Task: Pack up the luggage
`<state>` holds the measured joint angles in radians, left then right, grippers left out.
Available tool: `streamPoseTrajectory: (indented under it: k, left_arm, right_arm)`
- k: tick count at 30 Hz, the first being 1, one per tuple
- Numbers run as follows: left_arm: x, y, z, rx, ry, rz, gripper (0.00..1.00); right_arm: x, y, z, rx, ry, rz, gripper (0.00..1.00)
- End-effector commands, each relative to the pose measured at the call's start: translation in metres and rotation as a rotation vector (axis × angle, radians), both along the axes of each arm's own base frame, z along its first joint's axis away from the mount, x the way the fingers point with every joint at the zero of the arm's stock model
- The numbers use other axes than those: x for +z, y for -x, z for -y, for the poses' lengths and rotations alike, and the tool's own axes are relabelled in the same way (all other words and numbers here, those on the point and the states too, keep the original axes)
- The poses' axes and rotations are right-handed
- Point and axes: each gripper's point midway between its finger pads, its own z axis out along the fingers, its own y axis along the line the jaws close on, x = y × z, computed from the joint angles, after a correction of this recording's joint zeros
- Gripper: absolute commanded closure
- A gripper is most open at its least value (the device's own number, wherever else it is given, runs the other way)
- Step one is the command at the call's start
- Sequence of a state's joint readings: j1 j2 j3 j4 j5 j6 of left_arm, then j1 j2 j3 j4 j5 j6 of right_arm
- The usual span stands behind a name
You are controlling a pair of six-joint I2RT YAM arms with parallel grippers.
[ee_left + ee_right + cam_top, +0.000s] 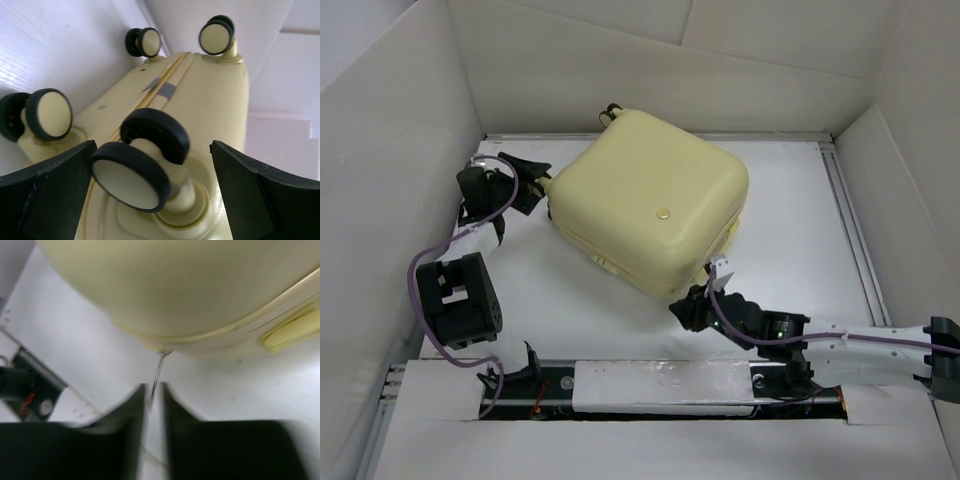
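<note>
The luggage (pixel 650 195) is a pale yellow hard-shell suitcase lying flat and closed in the middle of the table. My left gripper (pixel 535 185) is at its left end and is open, its fingers on either side of a cream-and-black caster wheel (pixel 135 165) without touching it; in the left wrist view the gripper (pixel 152 150) faces the wheeled end of the luggage (pixel 210 95). My right gripper (pixel 685 310) is at the near corner. In the right wrist view it (pixel 153 390) is slightly open around a thin metal zipper pull (pixel 159 367) hanging from the luggage (pixel 190 285).
White walls (pixel 390 150) enclose the table on the left, back and right. A metal rail (pixel 850 230) runs along the right side and a slotted rail (pixel 650 385) along the near edge. Other casters (pixel 47 114) (pixel 145 41) (pixel 217 36) stick out of the suitcase's end.
</note>
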<state>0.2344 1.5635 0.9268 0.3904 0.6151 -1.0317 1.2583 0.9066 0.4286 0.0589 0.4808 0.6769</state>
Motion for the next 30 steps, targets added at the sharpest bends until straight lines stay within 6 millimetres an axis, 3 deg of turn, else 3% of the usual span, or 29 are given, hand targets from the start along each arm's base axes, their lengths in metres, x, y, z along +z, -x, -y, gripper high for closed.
streamPoseTrajectory:
  k: [1, 3, 6, 7, 10, 11, 14, 15, 16, 17, 18, 20, 21, 22, 23, 24, 25, 26, 28, 29, 30]
  left_arm:
    - [0.032, -0.008, 0.014, -0.052, 0.025, 0.131, 0.09]
    - [0.033, -0.007, 0.02, -0.058, 0.047, 0.132, 0.19]
    - [0.034, -0.007, 0.021, -0.052, 0.069, 0.136, 0.39]
    - [0.034, -0.007, 0.021, -0.052, 0.069, 0.136, 0.59]
    - [0.033, -0.007, 0.021, -0.055, 0.058, 0.141, 0.82]
    - [0.033, -0.008, 0.019, -0.045, 0.055, 0.141, 0.99]
    - [0.028, -0.001, 0.018, -0.033, 0.024, 0.144, 1.0]
    - [0.035, 0.004, 0.017, -0.026, 0.007, 0.167, 1.0]
    - [0.033, 0.008, 0.015, -0.012, -0.005, 0.158, 1.0]
    - [0.02, 0.016, 0.014, 0.009, -0.005, 0.126, 1.0]
    - [0.03, 0.025, 0.016, 0.009, -0.011, 0.158, 1.0]
    - [0.033, 0.038, 0.013, 0.025, -0.008, 0.172, 1.0]
    - [0.021, 0.048, 0.009, 0.047, -0.007, 0.151, 1.0]
    - [0.037, 0.059, 0.007, 0.059, -0.018, 0.201, 1.0]
    - [0.04, 0.065, 0.005, 0.07, -0.052, 0.22, 1.0]
    - [0.027, 0.075, 0.003, 0.094, -0.071, 0.174, 1.0]
    - [0.029, 0.081, 0.002, 0.103, -0.094, 0.187, 1.0]
    - [0.047, 0.094, 0.004, 0.111, -0.117, 0.25, 1.0]
    - [0.033, 0.112, 0.006, 0.117, -0.139, 0.22, 1.0]
    - [0.047, 0.124, 0.008, 0.117, -0.158, 0.276, 1.0]
    - [0.047, 0.131, 0.01, 0.118, -0.16, 0.285, 1.0]
  right_arm:
    - [0.017, 0.024, -0.016, 0.101, -0.095, -0.036, 0.61]
    - [0.015, 0.025, -0.012, 0.101, -0.084, -0.04, 0.45]
    - [0.021, 0.02, -0.001, 0.051, -0.057, -0.037, 0.35]
    - [0.023, 0.018, 0.004, 0.034, -0.043, -0.033, 0.35]
    - [0.044, 0.011, 0.013, -0.007, -0.068, 0.005, 0.31]
    - [0.055, 0.008, 0.015, -0.028, -0.092, 0.021, 0.3]
    - [0.07, -0.006, 0.024, -0.065, -0.081, 0.073, 0.27]
    - [0.077, -0.011, 0.022, -0.06, -0.079, 0.079, 0.27]
    - [0.074, -0.017, 0.021, -0.059, -0.053, 0.08, 0.27]
    - [0.075, -0.031, 0.027, -0.084, -0.018, 0.1, 0.27]
    - [0.085, -0.036, 0.022, -0.058, -0.025, 0.11, 0.27]
    - [0.084, -0.053, 0.022, -0.048, 0.041, 0.138, 0.27]
    - [0.085, -0.067, 0.028, -0.066, 0.058, 0.142, 0.27]
    - [0.097, -0.076, 0.029, -0.073, 0.052, 0.165, 0.28]
    - [0.098, -0.087, 0.031, -0.072, 0.082, 0.184, 0.28]
    - [0.102, -0.107, 0.044, -0.116, 0.088, 0.196, 0.28]
    - [0.111, -0.114, 0.042, -0.082, 0.068, 0.211, 0.28]
    - [0.112, -0.126, 0.043, -0.082, 0.065, 0.213, 0.29]
    - [0.12, -0.149, 0.055, -0.058, 0.053, 0.222, 0.3]
    - [0.133, -0.158, 0.054, -0.046, 0.037, 0.242, 0.31]
    - [0.127, -0.167, 0.051, -0.023, 0.046, 0.222, 0.31]
